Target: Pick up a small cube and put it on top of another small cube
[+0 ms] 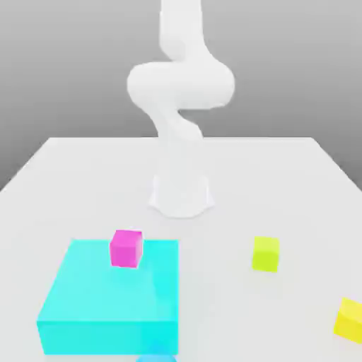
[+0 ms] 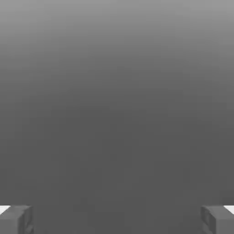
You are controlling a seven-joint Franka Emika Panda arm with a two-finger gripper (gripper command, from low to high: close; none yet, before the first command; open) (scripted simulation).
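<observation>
A small golden-yellow cube (image 1: 349,319) lies on the white table (image 1: 283,177) at the exterior view's far right, near the front edge and partly cut off by the frame. In the hand view my gripper (image 2: 117,220) is open, its two grey fingertips (image 2: 17,219) far apart with nothing but plain grey background between them. The white arm (image 1: 180,92) rises from its base at the table's middle and leaves the exterior view at the top.
A large flat cyan block (image 1: 106,304) lies at the front left with a magenta cube (image 1: 126,248) on its far edge. A lime yellow-green cube (image 1: 266,254) stands right of centre. A pale blue shape (image 1: 155,358) peeks in at the front edge.
</observation>
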